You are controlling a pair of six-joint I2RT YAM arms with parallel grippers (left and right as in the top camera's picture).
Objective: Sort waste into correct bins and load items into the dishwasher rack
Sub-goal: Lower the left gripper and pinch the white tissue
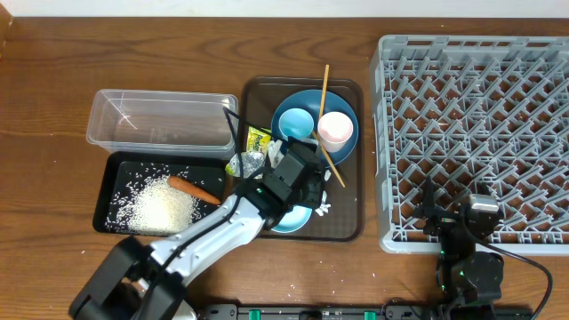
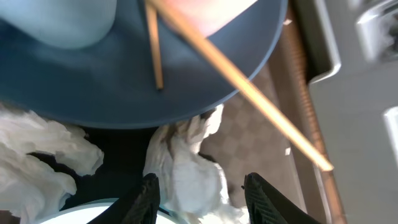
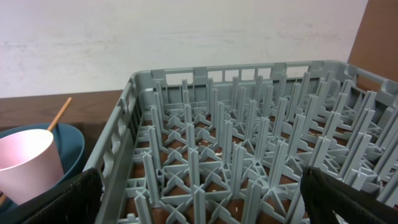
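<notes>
- From above, a clear tub (image 1: 160, 120) sits on the brown wooden table (image 1: 53, 89).
- Just in front of it, the black tray (image 1: 100, 209) holds a heap of white rice (image 1: 162, 206) and one orange carrot (image 1: 194, 188).
- The brown tray (image 1: 347, 213) holds one blue plate (image 1: 300, 100). On the plate stand two cups, a light blue cup (image 1: 296, 124) and a pink cup (image 1: 336, 131). Two chopsticks (image 1: 324, 84) lie across it.
- Also in the brown tray are a yellow-green packet (image 1: 258, 140), a silver foil wrapper (image 1: 247, 163), a pale blue bowl (image 1: 289, 220) and a white tissue (image 1: 322, 210).
- The big grey rack (image 1: 480, 107) stands at the right.
- The left gripper (image 1: 302, 173) hangs over the brown tray, between plate and bowl.
- From the left wrist, its fingers (image 2: 148, 193) are part way apart with the tissue between them. I cannot tell if they squeeze it. A second tissue (image 2: 43, 149) lies just beside.
- From the right wrist, the right gripper (image 3: 200, 177) has its fingers spread wide at the rack's near edge. A pale wall (image 3: 186, 37) stands behind.
</notes>
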